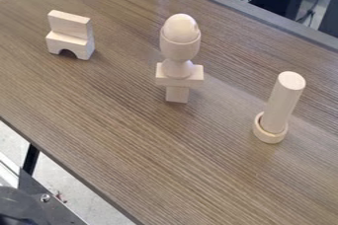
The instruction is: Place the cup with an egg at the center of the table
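Observation:
A pale wooden egg (181, 27) sits upright in a wooden egg cup (179, 51), near the middle of the table and somewhat toward its back. The cup's foot stands on a flat wooden block (180, 75), which rests across an upright block (177, 93) beneath it. Cup and egg look upright on this small stack.
At the left, a small block lies on an arched wooden block (70, 45). At the right, a tall cylinder (284, 100) stands in a wooden ring (270, 129). The brown table (132, 155) has its front edge at lower left; computer equipment is behind it.

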Controlling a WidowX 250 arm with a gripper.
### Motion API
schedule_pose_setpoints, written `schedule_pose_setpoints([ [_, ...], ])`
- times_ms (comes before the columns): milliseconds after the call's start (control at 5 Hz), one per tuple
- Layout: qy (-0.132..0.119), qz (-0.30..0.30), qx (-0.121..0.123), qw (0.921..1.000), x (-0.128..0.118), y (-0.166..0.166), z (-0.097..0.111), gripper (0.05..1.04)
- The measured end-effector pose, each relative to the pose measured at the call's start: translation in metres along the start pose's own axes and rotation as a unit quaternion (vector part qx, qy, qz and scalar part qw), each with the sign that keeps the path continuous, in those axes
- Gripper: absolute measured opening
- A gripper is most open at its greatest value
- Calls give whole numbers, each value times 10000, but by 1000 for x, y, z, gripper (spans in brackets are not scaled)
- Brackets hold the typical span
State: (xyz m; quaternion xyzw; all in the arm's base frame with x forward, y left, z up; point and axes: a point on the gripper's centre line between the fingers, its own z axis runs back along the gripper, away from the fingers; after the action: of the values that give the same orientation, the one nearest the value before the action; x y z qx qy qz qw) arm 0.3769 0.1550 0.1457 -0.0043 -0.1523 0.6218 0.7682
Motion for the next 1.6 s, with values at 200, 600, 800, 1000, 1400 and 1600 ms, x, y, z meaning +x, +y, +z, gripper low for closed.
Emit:
schedule_pose_setpoints([
  [200, 130, -8, 162, 9998, -5, 5, -13, 999],
  [600, 231, -544, 28, 9982, -42, 0, -5, 999],
  [800, 148, -869, -103, 9961, -61, -4, 5, 999],
  [1000, 200, -1021, -285, 9942, -78, -6, 19, 999],
  [1400, 725, -1372, -40, 9879, -101, 12, 13, 999],
  [1600, 827, -1516, -50, 9850, -106, 20, 15, 999],
])
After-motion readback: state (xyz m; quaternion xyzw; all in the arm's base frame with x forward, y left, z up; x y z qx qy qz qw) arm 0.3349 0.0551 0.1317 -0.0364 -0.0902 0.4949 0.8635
